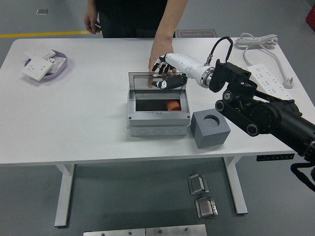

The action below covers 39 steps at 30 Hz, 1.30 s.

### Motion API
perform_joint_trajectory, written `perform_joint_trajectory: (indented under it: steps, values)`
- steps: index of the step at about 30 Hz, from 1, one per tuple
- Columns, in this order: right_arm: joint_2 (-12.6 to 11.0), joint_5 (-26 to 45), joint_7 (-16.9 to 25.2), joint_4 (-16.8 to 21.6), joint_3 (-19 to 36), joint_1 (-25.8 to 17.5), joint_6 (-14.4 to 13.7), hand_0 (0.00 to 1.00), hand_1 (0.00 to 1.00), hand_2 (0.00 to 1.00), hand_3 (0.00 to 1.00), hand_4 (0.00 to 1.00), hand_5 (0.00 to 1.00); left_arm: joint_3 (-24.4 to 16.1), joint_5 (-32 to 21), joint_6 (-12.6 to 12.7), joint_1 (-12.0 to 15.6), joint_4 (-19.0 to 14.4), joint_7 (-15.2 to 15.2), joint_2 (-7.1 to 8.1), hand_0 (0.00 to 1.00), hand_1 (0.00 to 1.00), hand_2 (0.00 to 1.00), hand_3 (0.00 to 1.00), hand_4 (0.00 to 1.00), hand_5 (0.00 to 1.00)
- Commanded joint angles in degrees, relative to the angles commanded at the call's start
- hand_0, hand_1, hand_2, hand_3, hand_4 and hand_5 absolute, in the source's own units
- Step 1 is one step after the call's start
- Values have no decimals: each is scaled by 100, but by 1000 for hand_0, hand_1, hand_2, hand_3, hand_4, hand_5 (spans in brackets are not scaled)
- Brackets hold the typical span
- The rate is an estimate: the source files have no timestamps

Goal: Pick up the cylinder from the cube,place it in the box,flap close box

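Note:
A grey box (pixel 158 118) stands mid-table with its clear flap lid (pixel 157 81) upright. An orange cylinder (pixel 172 105) lies inside at the right. A grey cube (pixel 210 128) with an empty round hole stands right of the box. My right hand (pixel 165 73) reaches in from the right, its fingers spread at the top edge of the lid, behind it. A person's hand (pixel 158 55) rests on the table just behind the lid, partly hidden by my hand. My left arm is out of view.
A purple tray (pixel 61 67) with white sockets sits at the far left. A white power strip (pixel 266 74) and cable lie at the far right. The person stands at the far edge.

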Motion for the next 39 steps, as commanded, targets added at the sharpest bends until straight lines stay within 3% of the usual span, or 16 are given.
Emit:
perform_joint_trajectory:
  steps: [13, 25, 39]
  values:
    - [-231, -668, -257, 1040, 179, -520, 157, 648, 608, 619, 702, 753, 421, -58, 32, -5, 42, 0, -20, -16, 613, 639, 629, 661, 691, 221]
    - [277, -1325, -477, 1293, 1356, -1280, 268, 630, 604, 627, 709, 749, 419, -90, 56, -13, 80, 0, -47, -49, 613, 639, 629, 659, 691, 221]
    - [435, -1849, -544, 1596, 1914, -1953, 209, 616, 602, 635, 720, 747, 419, -73, 29, -13, 125, 0, -67, -78, 613, 639, 629, 659, 690, 221]
